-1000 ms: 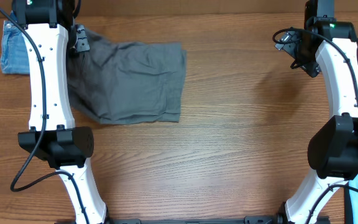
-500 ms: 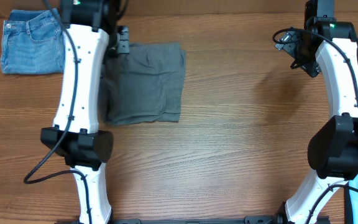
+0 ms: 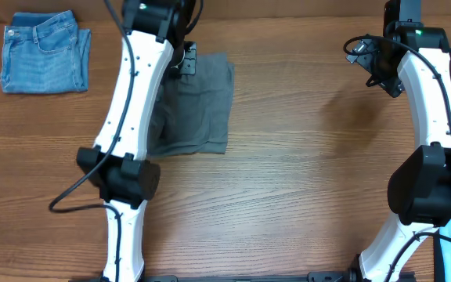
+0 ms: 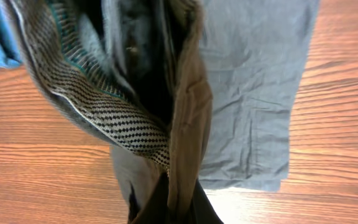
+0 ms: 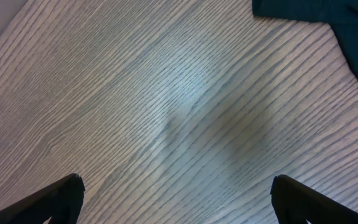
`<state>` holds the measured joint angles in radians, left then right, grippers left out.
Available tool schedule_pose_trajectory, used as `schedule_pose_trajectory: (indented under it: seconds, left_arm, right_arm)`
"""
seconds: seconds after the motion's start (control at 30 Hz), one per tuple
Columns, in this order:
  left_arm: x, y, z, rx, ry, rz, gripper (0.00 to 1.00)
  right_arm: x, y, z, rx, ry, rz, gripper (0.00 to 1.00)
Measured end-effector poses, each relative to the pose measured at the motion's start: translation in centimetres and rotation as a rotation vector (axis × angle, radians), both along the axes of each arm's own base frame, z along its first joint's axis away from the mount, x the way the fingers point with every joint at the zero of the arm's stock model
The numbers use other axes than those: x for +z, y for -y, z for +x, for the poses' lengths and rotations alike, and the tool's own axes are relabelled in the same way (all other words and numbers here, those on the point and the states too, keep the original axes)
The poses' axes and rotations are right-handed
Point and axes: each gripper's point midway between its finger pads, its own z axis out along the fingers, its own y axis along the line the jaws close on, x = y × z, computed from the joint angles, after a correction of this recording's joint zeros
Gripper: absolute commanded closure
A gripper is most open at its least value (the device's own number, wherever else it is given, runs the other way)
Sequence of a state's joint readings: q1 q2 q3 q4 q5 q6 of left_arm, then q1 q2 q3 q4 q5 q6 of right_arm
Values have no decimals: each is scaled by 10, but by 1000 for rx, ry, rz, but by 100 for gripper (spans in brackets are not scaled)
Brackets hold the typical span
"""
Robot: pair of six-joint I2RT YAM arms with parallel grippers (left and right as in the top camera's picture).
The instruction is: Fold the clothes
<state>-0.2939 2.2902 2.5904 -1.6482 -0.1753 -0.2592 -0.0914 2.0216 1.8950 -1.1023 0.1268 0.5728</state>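
From overhead I see the grey shorts (image 3: 206, 102) on the far left-centre of the tabletop (image 3: 304, 180). Their right part lies flat, and their left part is hidden under my left arm. The left gripper (image 3: 185, 61) sits at the far edge of the shorts. In its wrist view, bunched fabric fills the space between the jaws, raised close to the lens with a checked inner weave showing, so I read the jaws as clamped on the cloth. The flat part of the shorts spreads out below on the wood.

The folded blue jeans (image 3: 44, 51) lie in the far left corner, apart from the shorts.

The right gripper (image 5: 178, 202) hangs over bare wood at the far right with its jaws spread wide and holding nothing. A dark cloth (image 5: 334, 25) shows at the corner of its view.
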Motion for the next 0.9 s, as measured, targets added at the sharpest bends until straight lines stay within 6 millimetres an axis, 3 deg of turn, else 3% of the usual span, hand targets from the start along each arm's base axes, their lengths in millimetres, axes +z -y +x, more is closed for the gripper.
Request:
schedule_pose_trajectory:
  seconds: [0.23, 0.4, 0.53, 0.6, 0.67, 0.77, 0.8, 0.9]
  left_arm:
    - [-48, -11, 4, 5, -111, 105, 96]
    - [-50, -22, 9, 23, -104, 130, 96]
    - [-50, -15, 21, 25, -64, 73, 93]
    - [-50, -6, 26, 17, -45, 26, 78]
    - [-51, 4, 29, 2, -35, -18, 41]
    - [-51, 13, 32, -18, -30, -68, 16]
    - [-51, 15, 32, -21, -32, -78, 11]
    - [-51, 20, 31, -30, -38, -105, 14]
  right_arm:
    - [0, 0, 0, 0, 0, 0, 0]
    - [0, 0, 0, 0, 0, 0, 0]
    - [0, 0, 0, 0, 0, 0, 0]
    - [0, 0, 0, 0, 0, 0, 0]
    - [0, 0, 0, 0, 1, 0, 0]
    - [0, 0, 0, 0, 0, 0, 0]
    - [0, 0, 0, 0, 0, 0, 0]
    - [0, 0, 0, 0, 0, 0, 0]
